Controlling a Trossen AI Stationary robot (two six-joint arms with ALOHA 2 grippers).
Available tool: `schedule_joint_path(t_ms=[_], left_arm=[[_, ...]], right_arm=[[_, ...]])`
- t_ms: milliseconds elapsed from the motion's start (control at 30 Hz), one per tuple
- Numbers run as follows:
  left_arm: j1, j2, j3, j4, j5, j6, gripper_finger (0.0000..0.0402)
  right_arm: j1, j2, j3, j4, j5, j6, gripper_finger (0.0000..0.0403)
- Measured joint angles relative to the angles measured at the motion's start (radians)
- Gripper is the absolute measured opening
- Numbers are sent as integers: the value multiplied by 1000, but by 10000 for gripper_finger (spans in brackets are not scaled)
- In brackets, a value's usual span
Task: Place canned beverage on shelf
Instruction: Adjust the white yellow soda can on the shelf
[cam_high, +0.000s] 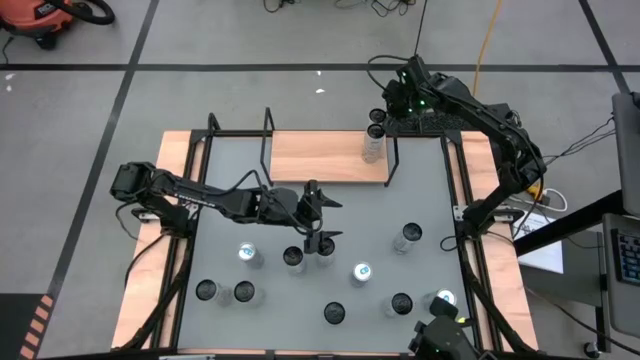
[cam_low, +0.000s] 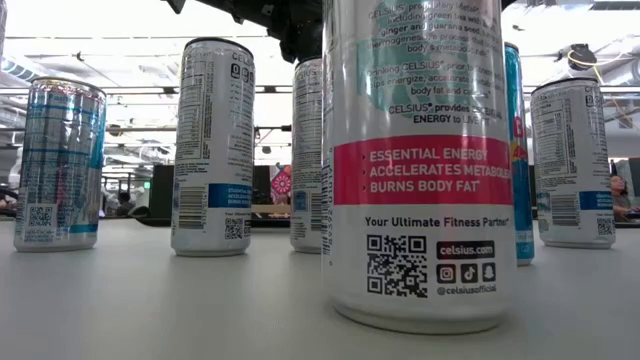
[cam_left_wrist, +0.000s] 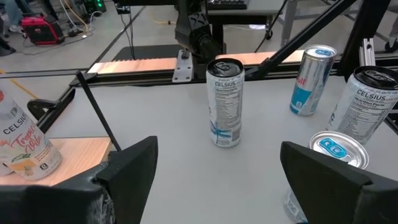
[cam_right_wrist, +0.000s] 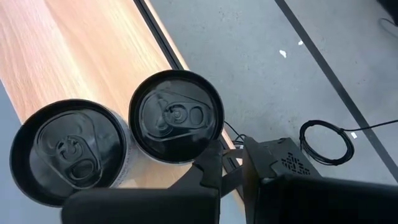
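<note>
The left gripper (cam_high: 322, 213) hovers over the middle of the grey table (cam_high: 420, 190), its two fingers (cam_left_wrist: 127, 171) spread wide with nothing between them. Just beside it on the table stand two cans (cam_high: 308, 256), and further cans are scattered across the near half of the tabletop, among them a white Celsius can (cam_left_wrist: 225, 102) standing upright straight ahead of the left wrist camera and a tilted-looking blue and silver can (cam_left_wrist: 309, 81) beyond it. The shelf (cam_high: 325, 156), a light-wood board with a thin black rod frame, sits at the far edge of the table; two cans (cam_high: 373, 141) stand upright near its right end, touching or almost touching each other, one of them at the board's far edge. The right gripper (cam_right_wrist: 231, 165) hangs just to the right of those two cans, its fingers pressed together and gripping nothing. In the low view a large Celsius can (cam_low: 417, 160) stands closest to the camera, with several others upright behind it.
</note>
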Motion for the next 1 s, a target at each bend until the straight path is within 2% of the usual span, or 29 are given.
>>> schedule_joint_path(t_ms=[1000], left_arm=[[0, 0, 0, -23, 0, 24, 338]], right_arm=[[1, 42, 2, 55, -27, -23, 0]])
